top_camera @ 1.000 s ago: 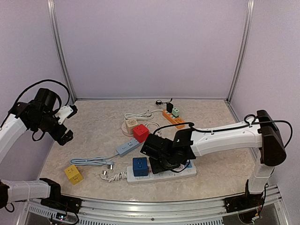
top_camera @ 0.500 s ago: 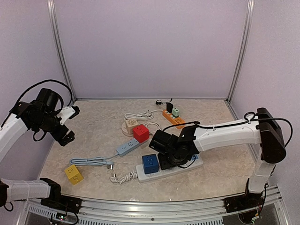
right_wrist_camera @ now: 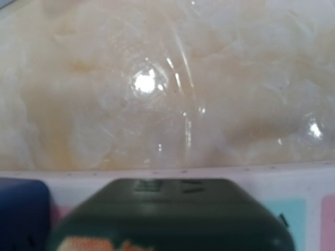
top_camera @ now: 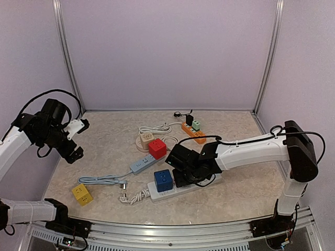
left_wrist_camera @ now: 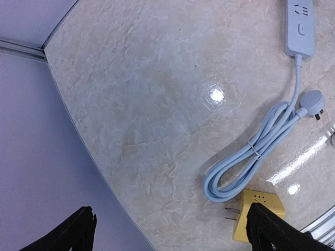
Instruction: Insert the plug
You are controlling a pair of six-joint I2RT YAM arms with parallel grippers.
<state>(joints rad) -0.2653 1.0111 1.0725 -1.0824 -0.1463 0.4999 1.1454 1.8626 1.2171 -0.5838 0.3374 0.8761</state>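
- White power strip [top_camera: 183,189] has swung since a second ago: it lay roughly square to the near edge, and now its right end sits further back. The blue cube [top_camera: 163,180] on its left end has shifted right with it
- right tool [top_camera: 184,170] moved along with it and is now low over the strip's middle; the left arm hasn't budged
- my read: since the strip tracks the arm, the tool or its load is bearing on it, not hovering free
- right wrist view: a dark block [right_wrist_camera: 167,214] with slot marks on top fills the bottom edge, hard against the strip's white face, blue cube just to its left. Probably the plug, sitting at a socket; can't tell if it's seated
- right tool state: fingers aren't distinguishable in either view, so can't tell whether it's pinching the block or just standing over it
- left tool [left_wrist_camera: 170,209] is spread wide and holds nothing. It's parked high over the left side of the table [top_camera: 104,151], above the yellow cube [left_wrist_camera: 259,219] and the coiled grey cord [left_wrist_camera: 251,157], which looks like staying out of the right arm's way
- risk: the strip lies loose on the table, so any off-axis push will likely skate it again; the left tool is free to pin it
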